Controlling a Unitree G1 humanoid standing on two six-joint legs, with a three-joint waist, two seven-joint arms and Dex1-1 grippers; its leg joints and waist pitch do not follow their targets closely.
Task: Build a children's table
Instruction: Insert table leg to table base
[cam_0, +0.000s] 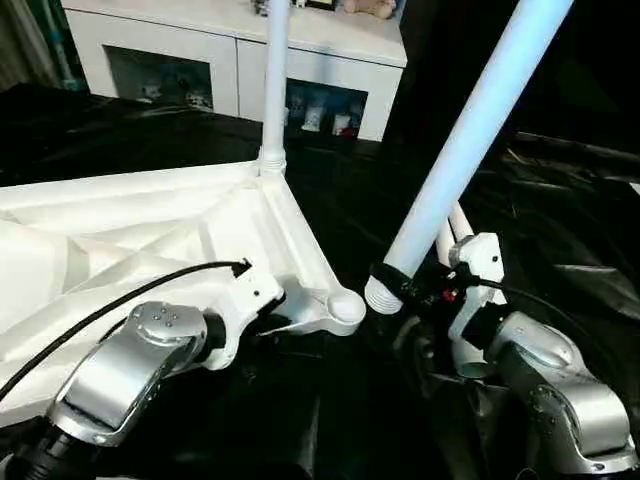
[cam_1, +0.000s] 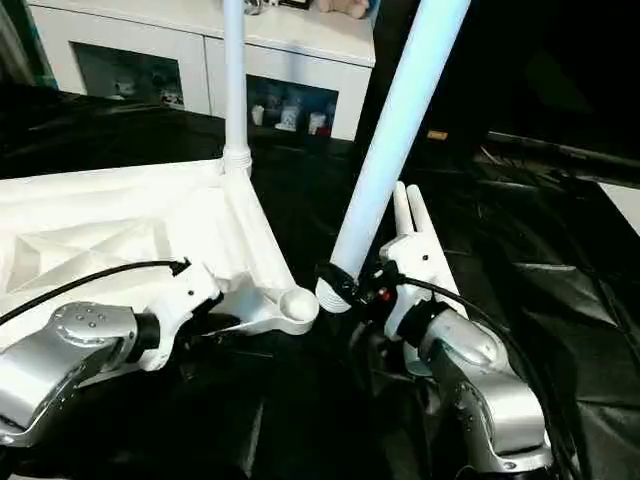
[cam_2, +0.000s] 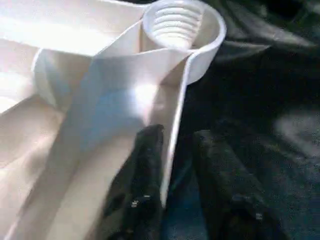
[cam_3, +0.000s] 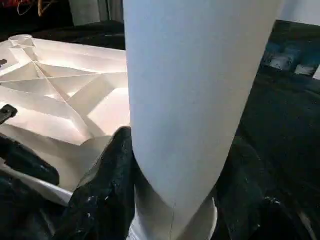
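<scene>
The children's table top (cam_0: 120, 240) lies upside down, ribbed underside up. One white leg (cam_0: 275, 80) stands upright in its far corner socket. My right gripper (cam_0: 392, 283) is shut on a second leg (cam_0: 470, 130), which leans to the right; its threaded end hangs just beside the near corner socket (cam_0: 345, 308). In the right wrist view, black fingers (cam_3: 102, 195) clasp that leg (cam_3: 190, 100). My left gripper (cam_2: 175, 150) stands astride the top's rim wall (cam_2: 172, 130) just left of the threaded socket (cam_2: 177, 22). Its inner finger rests against the wall; a gap shows at the outer one.
Two more white legs (cam_1: 405, 210) lie on the black-draped work table (cam_0: 560, 230) behind my right wrist. A white cabinet with glass doors (cam_0: 330, 60) stands at the back. Wrinkled black cloth spreads to the right and front.
</scene>
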